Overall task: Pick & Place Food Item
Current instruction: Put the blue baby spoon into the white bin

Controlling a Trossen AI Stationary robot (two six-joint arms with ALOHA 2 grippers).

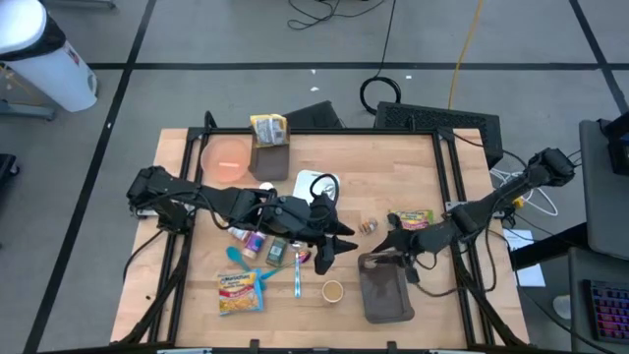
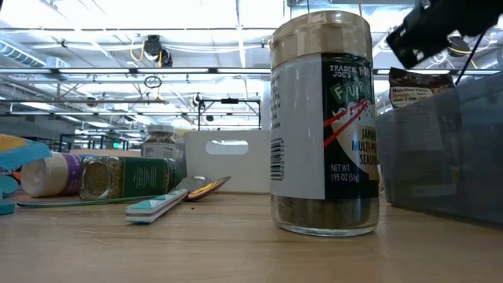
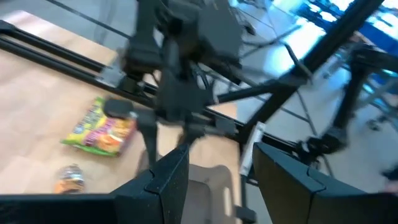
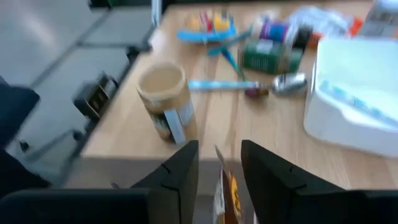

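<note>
A food packet with an orange and brown print stands on edge in the dark grey bin. Its top with a nutrition label shows above the bin's wall. My right gripper hangs open just above the bin. Its fingers stand on either side of the packet's upper edge, apart from it. My left gripper hovers open at the table's middle, left of the bin. Nothing is between its fingers.
A spice jar with a tan lid stands near the front edge, left of the bin. A spoon, a yellow packet, small bottles, a green candy bag, a white container and an orange plate lie around.
</note>
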